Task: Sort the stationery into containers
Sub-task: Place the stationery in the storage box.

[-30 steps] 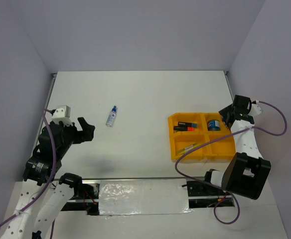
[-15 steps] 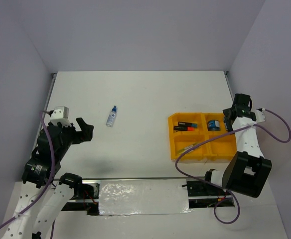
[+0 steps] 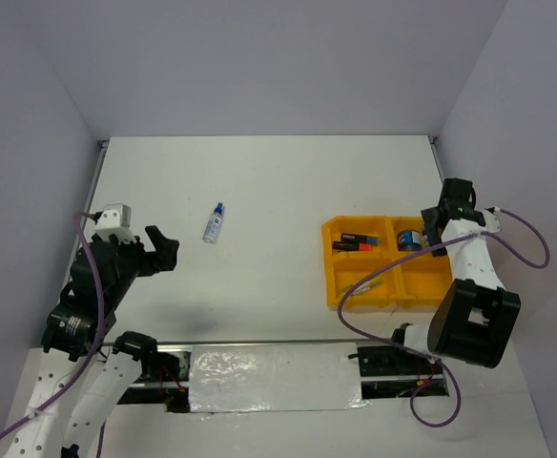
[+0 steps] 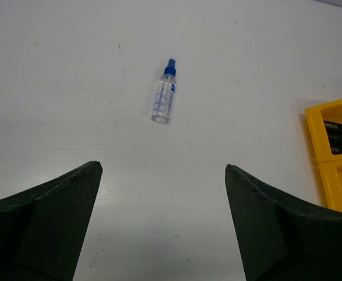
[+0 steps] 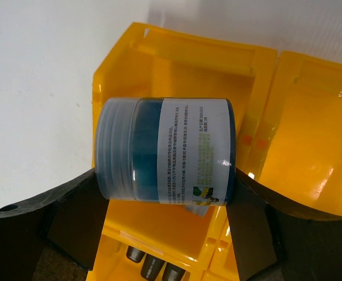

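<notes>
**Overhead view.**
- Bottle [image 3: 214, 222]: clear with a blue cap, lying flat on the white table [image 3: 278, 181], left of centre and well apart from everything else.
  - Its long axis runs near to far with a slight lean, and the cap points far.
  - It lies to the far right of the left claw [image 3: 164, 250], and the left arm is by a wide margin the nearer one.
- Left claw: wide open, holding nothing, raised over the left side of the table.
- Tray [image 3: 423, 283]: orange-yellow with four compartments, on the right side.
  - The far-left compartment holds highlighters [image 3: 355, 243].
  - The near-left compartment holds thin pens [image 3: 360, 283].
  - The near-right compartment looks bare.
- Pot [image 3: 410, 239]: blue and white, at the far-right compartment, with the right claw [image 3: 429, 229] just beside it.

**Left wrist view.**
- The bottle [image 4: 164, 98] sits straight ahead of the left claw [image 4: 163, 168], about midway between the spread fingers, with its cap pointing away.
- Its long axis lines up nearly with the reach, so I judge the fingers would close across its width.
- A corner of the tray [image 4: 329, 111] shows at the right edge.

**Right wrist view.**
- The right claw [image 5: 165, 175] grips the pot [image 5: 168, 150] end to end.
  - One finger presses the ribbed lid and the other presses the base.
  - The pot is on its side, its axis running across from finger to finger.
- The pot hangs over a compartment of the tray [image 5: 177, 58]. I cannot tell whether it touches the floor.
</notes>
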